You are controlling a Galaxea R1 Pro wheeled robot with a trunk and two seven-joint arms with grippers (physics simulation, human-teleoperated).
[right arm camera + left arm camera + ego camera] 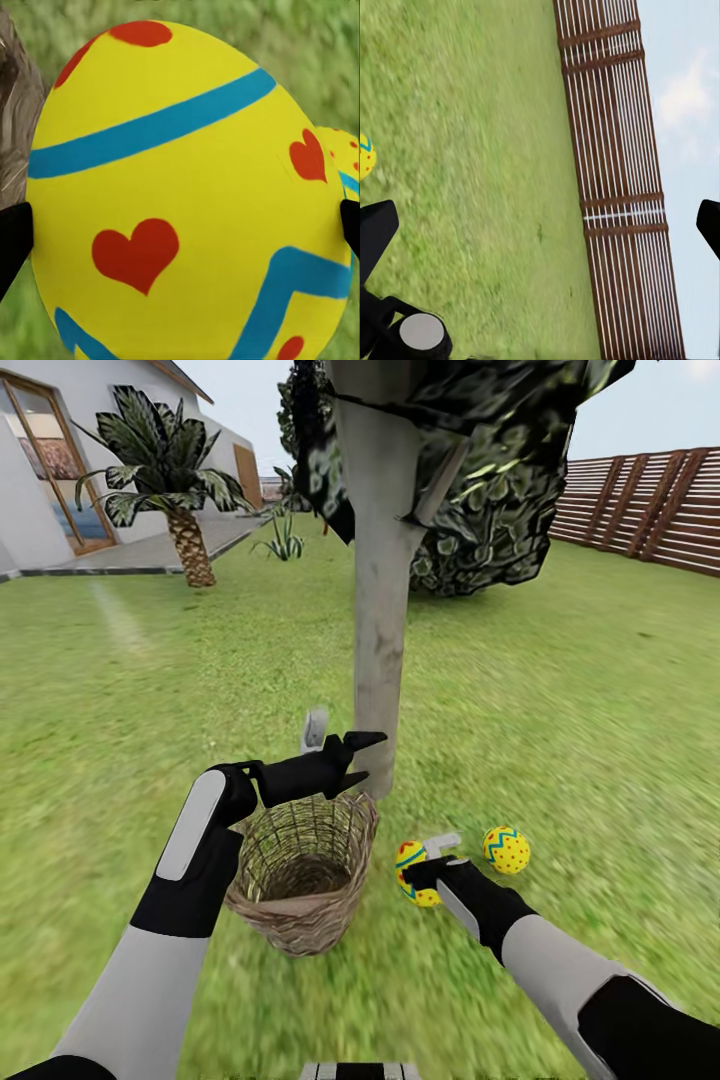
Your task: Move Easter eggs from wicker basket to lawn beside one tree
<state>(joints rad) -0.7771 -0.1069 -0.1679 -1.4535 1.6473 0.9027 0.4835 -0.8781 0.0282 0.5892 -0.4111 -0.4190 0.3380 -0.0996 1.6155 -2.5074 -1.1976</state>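
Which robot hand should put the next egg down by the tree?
The right gripper, probably: its fingers sit either side of an egg low over the lawn, beside another egg near the tree. The left gripper is open, holding nothing.

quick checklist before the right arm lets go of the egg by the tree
1. Egg in the right end effector: ok, the held egg sits between its fingertips.
2. Drop spot is lawn near the tree: ok, the held egg is low over grass close to the trunk.
3. Second egg near the same tree: ok, it lies on the grass beside the held one.
4. Wicker basket emptied: ok as far as its visible inside shows; no egg seen there.
5. Third egg placed: cannot tell.
6. Left end effector out of the way: ok, open above the far rim of the basket, holding nothing.
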